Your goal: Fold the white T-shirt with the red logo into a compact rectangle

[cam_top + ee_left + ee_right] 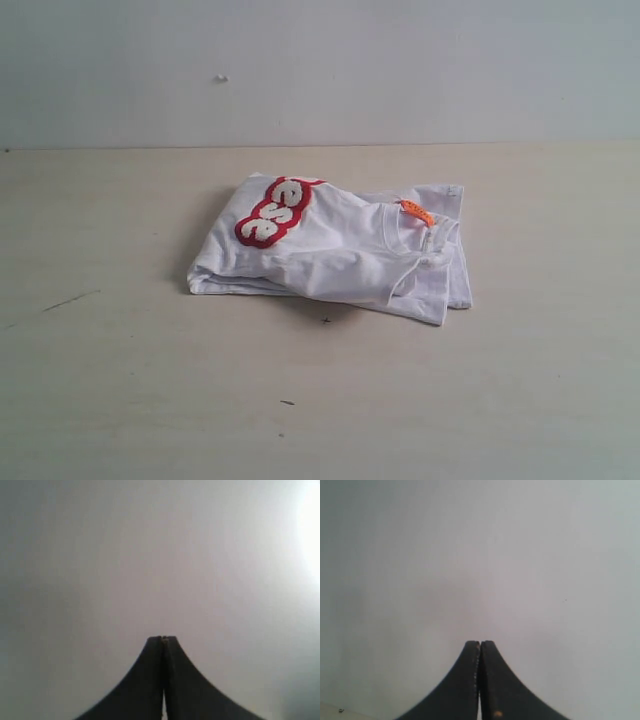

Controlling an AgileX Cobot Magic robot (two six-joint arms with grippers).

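Observation:
The white T-shirt (335, 250) lies folded into a rough rectangle at the middle of the table. Its red logo (272, 212) shows on the upper left part, partly tucked under a fold. The orange tag (416, 212) sits at the collar toward the right. Neither arm appears in the exterior view. My left gripper (162, 639) is shut with nothing between its dark fingers, facing a blank pale wall. My right gripper (480, 643) is likewise shut and empty, also facing the pale wall. The shirt is out of view in both wrist views.
The light wooden table (120, 390) stretches all around the shirt. A pale wall (320, 70) rises behind its far edge. A few small dark marks (288, 403) dot the tabletop in front of the shirt.

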